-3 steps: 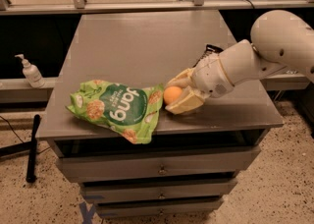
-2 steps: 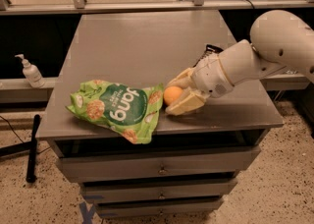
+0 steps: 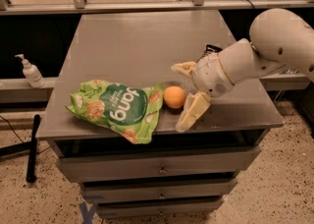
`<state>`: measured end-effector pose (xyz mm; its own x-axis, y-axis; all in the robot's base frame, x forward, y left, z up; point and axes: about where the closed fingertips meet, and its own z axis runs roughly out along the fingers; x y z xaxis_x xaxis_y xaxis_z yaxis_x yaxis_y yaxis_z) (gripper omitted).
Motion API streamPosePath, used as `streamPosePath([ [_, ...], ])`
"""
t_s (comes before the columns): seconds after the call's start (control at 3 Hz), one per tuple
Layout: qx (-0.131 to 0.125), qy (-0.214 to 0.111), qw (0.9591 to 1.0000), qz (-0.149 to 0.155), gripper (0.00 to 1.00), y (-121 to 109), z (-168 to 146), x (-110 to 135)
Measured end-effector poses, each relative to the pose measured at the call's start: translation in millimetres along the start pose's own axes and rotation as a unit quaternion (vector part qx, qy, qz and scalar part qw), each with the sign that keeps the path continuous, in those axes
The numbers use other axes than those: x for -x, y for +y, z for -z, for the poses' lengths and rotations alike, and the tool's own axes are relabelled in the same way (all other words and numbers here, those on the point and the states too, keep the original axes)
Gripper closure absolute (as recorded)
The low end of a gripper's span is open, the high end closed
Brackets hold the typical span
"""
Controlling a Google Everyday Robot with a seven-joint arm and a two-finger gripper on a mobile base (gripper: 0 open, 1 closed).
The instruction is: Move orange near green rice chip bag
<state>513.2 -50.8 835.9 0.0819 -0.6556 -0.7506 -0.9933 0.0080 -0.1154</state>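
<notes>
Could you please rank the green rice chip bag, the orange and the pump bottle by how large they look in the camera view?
1. The green rice chip bag is clearly largest.
2-3. The pump bottle and orange look alike; the bottle stands farther off, so I leave them unranked.
The open gripper straddles the orange.

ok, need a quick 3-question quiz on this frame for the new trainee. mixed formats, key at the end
1. True or false: the gripper is holding the orange up in the air above the table.
2. Multiple choice: in the camera view, where is the orange relative to the green rice chip bag? A) at its left end B) just off its right edge C) lying on top of it
3. Short answer: what stands on the ledge to the left of the table?

Key
1. False. The orange rests on the tabletop, between the gripper's open fingers.
2. B
3. A pump bottle.
</notes>
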Motion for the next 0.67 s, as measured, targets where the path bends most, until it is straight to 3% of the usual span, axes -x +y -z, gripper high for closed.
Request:
streamPosePath([
  [0.33, -0.007, 0.004, 1.0000, -0.002, 0.00, -14, 19, -8],
  [0.67, -0.021, 0.017, 0.9996, -0.009, 0.00, -46, 58, -42],
])
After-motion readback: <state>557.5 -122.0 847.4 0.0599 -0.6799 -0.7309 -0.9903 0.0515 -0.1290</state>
